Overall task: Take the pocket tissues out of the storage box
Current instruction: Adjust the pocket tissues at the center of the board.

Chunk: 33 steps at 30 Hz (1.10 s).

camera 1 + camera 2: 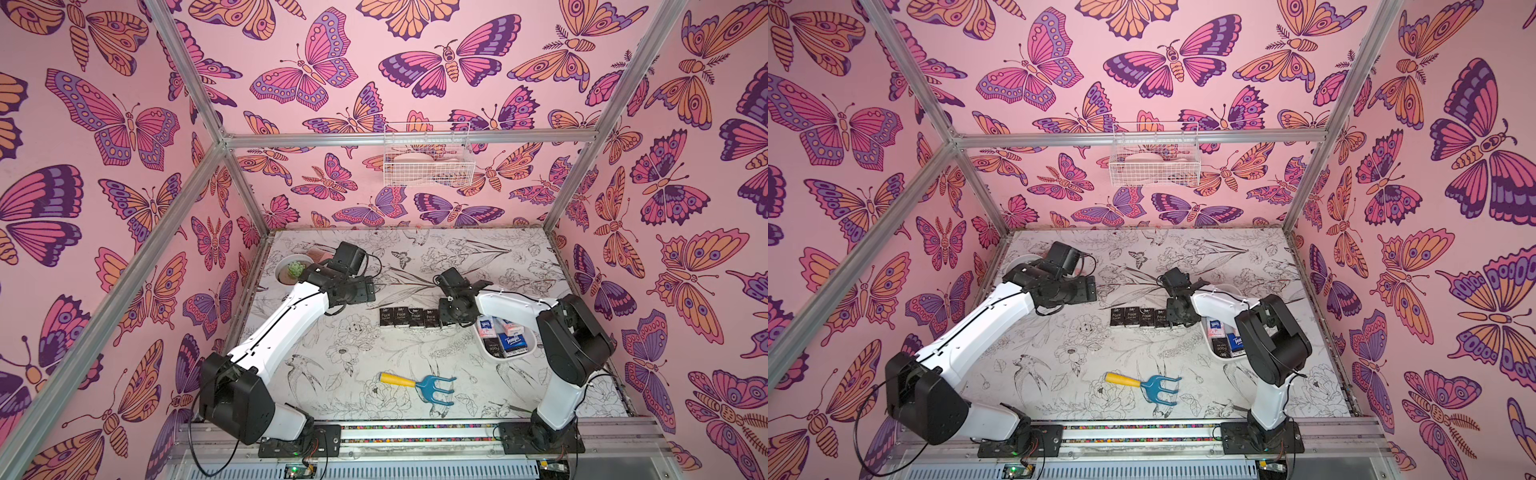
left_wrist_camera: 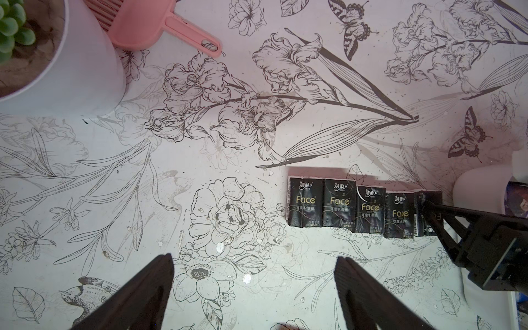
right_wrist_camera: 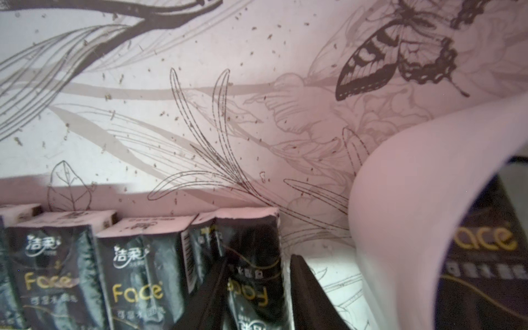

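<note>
Several black "Face" pocket tissues (image 1: 409, 318) (image 1: 1138, 318) lie in a row on the flowered table, left of the white storage box (image 1: 505, 358) (image 1: 1223, 358). More packets sit in the box, among them a blue "Tempo" one (image 1: 514, 345) and a black one (image 3: 485, 243). My right gripper (image 3: 258, 265) stands at the row's box end. Its jaws are closed on either side of an upside-down black packet (image 3: 251, 237) resting against its neighbour. My left gripper (image 2: 254, 258) hangs open above bare table, left of the row, holding nothing.
A round white plant pot (image 1: 291, 270) and a pink scoop (image 2: 160, 25) stand at the back left. A blue hand rake with a yellow handle (image 1: 419, 384) lies near the front. A white wire basket (image 1: 428, 160) hangs on the back wall.
</note>
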Motion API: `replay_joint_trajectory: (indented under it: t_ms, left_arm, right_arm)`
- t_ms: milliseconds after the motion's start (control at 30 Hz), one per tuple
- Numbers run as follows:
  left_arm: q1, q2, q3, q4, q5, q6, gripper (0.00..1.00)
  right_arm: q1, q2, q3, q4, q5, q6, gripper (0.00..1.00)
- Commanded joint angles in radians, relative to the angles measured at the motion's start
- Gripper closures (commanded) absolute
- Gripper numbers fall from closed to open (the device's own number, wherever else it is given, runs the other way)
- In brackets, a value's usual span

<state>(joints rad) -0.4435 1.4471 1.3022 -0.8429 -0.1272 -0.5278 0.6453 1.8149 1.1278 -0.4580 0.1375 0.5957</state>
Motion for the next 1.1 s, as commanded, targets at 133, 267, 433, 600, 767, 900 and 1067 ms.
replay_joint_trajectory:
  t_ms: [133,267,433,600,767,900,1067]
  left_arm:
    - [0.006,-0.004,-0.014,-0.021,-0.006,0.005,0.06]
    - [0.006,-0.008,-0.014,-0.023,-0.008,0.005,0.06]
    - [0.006,-0.008,-0.018,-0.022,-0.013,0.006,0.06]
    - [0.007,-0.008,-0.02,-0.022,-0.014,0.006,0.06]
    - [0.007,-0.008,-0.021,-0.023,-0.015,0.006,0.06]
    - [0.007,-0.008,-0.02,-0.022,-0.017,0.005,0.06]
    - [0.007,-0.008,-0.022,-0.023,-0.014,0.001,0.06]
  right_arm:
    - [-0.002,0.001,-0.035,0.034,-0.068,0.077,0.6]
    - [0.0,0.009,-0.039,0.053,-0.092,0.099,0.61]
    - [0.001,0.014,-0.044,0.077,-0.111,0.133,0.61]
    - [0.006,0.024,-0.034,0.08,-0.122,0.148,0.6]
    - [0.018,0.034,-0.024,0.088,-0.142,0.151,0.6]
    - [0.03,0.036,-0.023,0.094,-0.156,0.158,0.59]
    - [0.034,0.026,-0.02,0.092,-0.159,0.162,0.55]
